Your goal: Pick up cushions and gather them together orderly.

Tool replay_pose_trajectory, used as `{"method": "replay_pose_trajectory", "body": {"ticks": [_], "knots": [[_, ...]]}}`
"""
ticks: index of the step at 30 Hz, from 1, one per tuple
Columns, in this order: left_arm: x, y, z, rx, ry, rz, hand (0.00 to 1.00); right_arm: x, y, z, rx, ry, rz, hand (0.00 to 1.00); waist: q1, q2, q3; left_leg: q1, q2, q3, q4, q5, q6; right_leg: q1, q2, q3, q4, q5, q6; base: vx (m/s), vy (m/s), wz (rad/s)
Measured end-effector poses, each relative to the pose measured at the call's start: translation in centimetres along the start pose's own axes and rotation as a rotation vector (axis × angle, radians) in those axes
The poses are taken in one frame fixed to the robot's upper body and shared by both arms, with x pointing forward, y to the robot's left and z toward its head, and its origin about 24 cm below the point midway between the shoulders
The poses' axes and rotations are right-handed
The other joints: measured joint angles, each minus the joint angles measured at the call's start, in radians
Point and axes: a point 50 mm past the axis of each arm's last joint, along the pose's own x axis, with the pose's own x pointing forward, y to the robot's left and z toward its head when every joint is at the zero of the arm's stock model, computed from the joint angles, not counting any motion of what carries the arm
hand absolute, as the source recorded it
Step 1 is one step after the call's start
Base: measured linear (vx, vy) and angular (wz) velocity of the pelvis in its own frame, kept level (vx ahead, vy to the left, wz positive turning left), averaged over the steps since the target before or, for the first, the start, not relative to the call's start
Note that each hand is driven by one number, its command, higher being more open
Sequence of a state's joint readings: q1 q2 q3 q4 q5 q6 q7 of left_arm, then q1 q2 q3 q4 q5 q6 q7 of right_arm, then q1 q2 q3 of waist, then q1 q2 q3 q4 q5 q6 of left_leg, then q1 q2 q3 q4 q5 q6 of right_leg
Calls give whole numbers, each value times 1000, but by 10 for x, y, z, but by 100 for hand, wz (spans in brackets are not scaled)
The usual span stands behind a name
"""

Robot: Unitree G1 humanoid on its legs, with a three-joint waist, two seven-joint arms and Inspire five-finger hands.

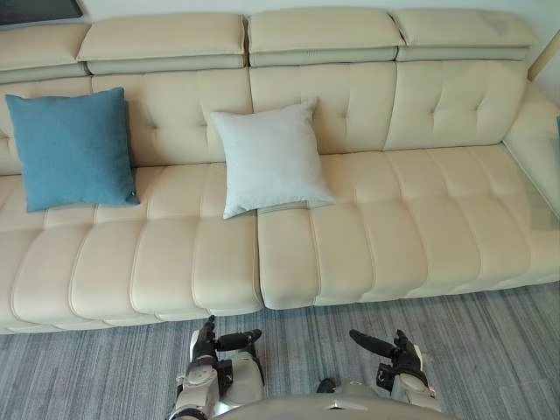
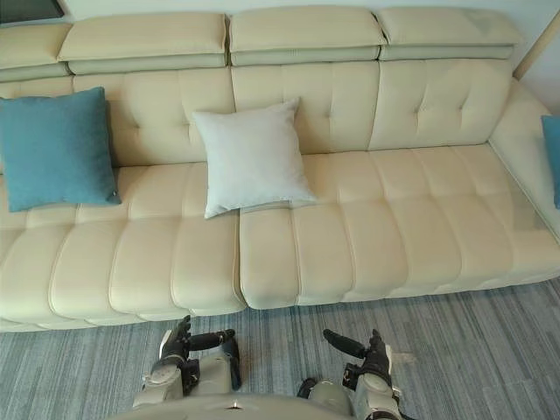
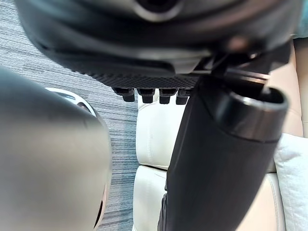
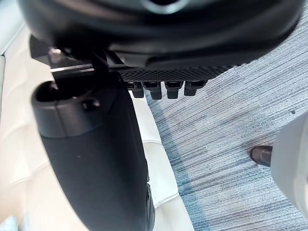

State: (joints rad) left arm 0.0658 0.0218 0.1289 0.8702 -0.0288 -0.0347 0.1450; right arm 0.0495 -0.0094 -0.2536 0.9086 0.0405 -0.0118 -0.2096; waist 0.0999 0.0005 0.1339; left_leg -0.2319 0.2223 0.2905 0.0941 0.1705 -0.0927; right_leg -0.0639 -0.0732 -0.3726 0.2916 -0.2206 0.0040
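Three cushions on sofa (image 1: 420,227): blue cushion (image 1: 70,149) at left backrest, white cushion (image 1: 271,157) leaning mid-sofa, second blue cushion (image 2: 552,157) at far right edge. Left hand (image 1: 208,346), right hand (image 1: 399,352) low over carpet (image 1: 490,350), fingers relaxed, empty.

far-right blue cushion (image 2: 552,159) cropped, sofa (image 2: 394,236) ends cropped

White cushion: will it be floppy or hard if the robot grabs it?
Probably squashy: the white cushion looks plump, with soft corners. Likely light for its size, being stuffed fabric. It leans on the sofa backrest, so a push might tip it flat.
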Motion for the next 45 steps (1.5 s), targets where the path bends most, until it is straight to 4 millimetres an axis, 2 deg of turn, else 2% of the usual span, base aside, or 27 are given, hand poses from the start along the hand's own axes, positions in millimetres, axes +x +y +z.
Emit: {"method": "replay_pose_trajectory", "body": {"ticks": [1, 4, 5, 6, 8, 9, 10, 11, 15, 19, 21, 24, 26, 27, 28, 29, 30, 32, 34, 35, 37, 38, 39, 40, 41, 44, 45], "knots": [[0, 0, 1, 0, -3, 2, 100, 0, 1, 0, 2, 1, 1, 100, 0, -2, 2, -13, 1, -1, 35, -22, 10, -4, -6, -6, 2, 4, 0, -67, 67, 30], [1, 5, 3, 7, -12, 13, 100, -1, 2, -2, 6, 4, -7, 100, -2, -24, 15, -22, -8, -19, 241, -198, 33, -10, -55, -6, 41, 10, 8, -7, 128, 3], [1, 6, 3, 6, -12, 15, 100, -1, 2, -2, 7, 5, -7, 100, -2, -24, 15, -24, -8, -34, 274, -225, 34, -11, -61, -2, 44, 13, 12, -10, 240, -33], [1, 6, 2, 1, -9, 18, 100, -2, 3, -2, 9, 4, -5, 100, -2, -23, 15, -23, -6, -72, 362, -294, 29, -12, -70, 24, 47, 24, 32, -13, 201, -38], [0, 4, -1, -5, 1, 13, 100, -2, 4, -1, 14, -1, -4, 100, -3, -12, 17, -13, -21, -95, 359, -329, 21, -13, -68, 57, 41, 34, 65, -58, 241, -38], [0, 6, 0, 1, 0, 16, 100, -3, 7, -2, 19, 3, 5, 100, -8, -14, 18, -12, -29, -86, 350, -329, 21, -15, -76, 64, 33, 38, 71, -88, 314, -29], [1, 11, 0, 12, -2, 27, 100, -6, 15, -9, 33, 26, 29, 100, -17, -46, 0, 5, -65, -54, 291, -316, 35, -23, -102, 81, 0, 62, 95, -54, 287, -22], [0, 14, -3, 16, 6, 32, 100, -8, 17, -15, 36, 42, 37, 100, -23, -53, -7, 21, -88, -41, 255, -312, 41, -17, -117, 91, -30, 75, 103, -32, 268, -24], [-1, 16, -14, 31, 52, 34, 100, -8, 9, -27, 59, 94, 13, 100, -45, -51, -25, 70, -151, -20, 172, -312, 41, 17, -127, 168, -149, 153, 104, 11, 131, -19], [-1, 16, -18, 42, 74, 34, 100, -7, 7, -26, 58, 99, 9, 100, -50, -38, -28, 97, -146, 29, 171, -307, 57, 19, -104, 241, -204, 183, 104, 86, 33, -61], [0, 18, -20, 61, 89, 37, 100, -7, 7, -27, 81, 106, 7, 100, -56, -43, -26, 112, -132, 55, 173, -305, 64, 29, -88, 273, -236, 204, 94, 153, -19, -63], [2, 17, -16, 89, 77, 31, 100, -3, 10, -18, 91, 99, 13, 100, -57, -39, -19, 127, -81, 92, 190, -321, 49, -2, -37, 325, -251, 256, 49, 95, -89, -108], [3, 16, -12, 89, 66, 29, 100, 1, 16, -5, 81, 65, 31, 100, -58, -19, -7, 145, -26, 160, 182, -331, 41, -43, 11, 180, -250, 315, -1, 19, -140, -147], [4, 15, -10, 90, 62, 26, 100, 3, 18, 2, 73, 46, 38, 100, -58, -10, 0, 156, -1, 201, 174, -331, 40, -58, 11, 32, -243, 309, -46, -13, -204, -119], [5, 11, -7, 110, 54, 11, 100, 4, 17, 6, 72, 37, 33, 100, -60, -12, 7, 177, -5, 249, 168, -331, 40, -68, -14, -170, -198, 243, -100, 15, -220, -118], [5, 8, -5, 126, 51, -2, 100, 6, 10, 9, 64, 28, 16, 100, -66, -2, 15, 201, -5, 276, 167, -333, 36, -63, -40, -252, -157, 209, -92, 41, -133, -88], [6, 2, -1, 144, 34, -21, 100, 7, 4, 8, 57, 28, -3, 100, -76, 11, 22, 223, -11, 286, 163, -336, 26, -64, -34, -264, -129, 205, -86, 67, -68, -77], [6, 0, 3, 150, 16, -27, 100, 8, -2, 7, 46, 37, -16, 100, -77, 29, 21, 248, 4, 295, 170, -343, 13, -65, -8, -198, -136, 194, -67, 59, -78, -95], [7, 3, 3, 153, 15, -18, 100, 7, -2, 3, 45, 50, -16, 100, -76, 31, 24, 245, 47, 300, 247, -353, -2, -63, 16, -166, -141, 170, -66, 38, -160, -81], [6, 7, 1, 158, 19, -8, 100, 4, -4, -9, 41, 81, -23, 100, -80, 24, 28, 210, 106, 281, 395, -355, 4, -45, 36, -154, -144, 152, -66, 54, -254, -55], [5, 7, -3, 153, 29, -8, 100, 2, -10, -21, 33, 116, -40, 100, -79, 28, 37, 165, 176, 229, 568, -327, 70, -9, 70, -141, -158, 142, -79, 101, -309, -53], [3, 8, -6, 152, 32, -3, 100, 1, -13, -22, 49, 124, -58, 100, -80, 34, 42, 116, 222, 164, 713, -282, 139, 21, 102, -109, -169, 135, -89, 165, -274, -76], [2, 11, -7, 143, 22, 4, 100, 2, -14, -21, 44, 119, -65, 100, -77, 34, 53, 71, 223, 86, 819, -295, 126, 42, 124, -69, -170, 129, -104, 163, -165, -82], [2, 11, -7, 138, 24, 8, 100, 2, -15, -20, 42, 116, -69, 100, -75, 34, 53, 51, 205, 56, 849, -318, 111, 46, 127, -52, -170, 126, -110, 174, -116, -89], [2, 11, -4, 118, 15, 9, 100, 3, -16, -17, 41, 109, -74, 100, -68, 29, 56, -2, 126, -20, 877, -378, 74, 49, 128, -8, -171, 123, -118, 136, -78, -71], [2, 6, 3, 102, -18, 1, 100, 4, -16, -15, 38, 107, -79, 100, -48, 22, 65, -59, 18, -72, 762, -435, 56, 59, 138, 74, -183, 123, -119, 160, -52, -91], [3, 3, 5, 94, -24, -4, 100, 4, -13, -15, 29, 106, -72, 100, -46, 24, 77, -75, -51, -117, 642, -439, 56, 89, 145, 113, -196, 124, -110, 186, -9, -81]]}}
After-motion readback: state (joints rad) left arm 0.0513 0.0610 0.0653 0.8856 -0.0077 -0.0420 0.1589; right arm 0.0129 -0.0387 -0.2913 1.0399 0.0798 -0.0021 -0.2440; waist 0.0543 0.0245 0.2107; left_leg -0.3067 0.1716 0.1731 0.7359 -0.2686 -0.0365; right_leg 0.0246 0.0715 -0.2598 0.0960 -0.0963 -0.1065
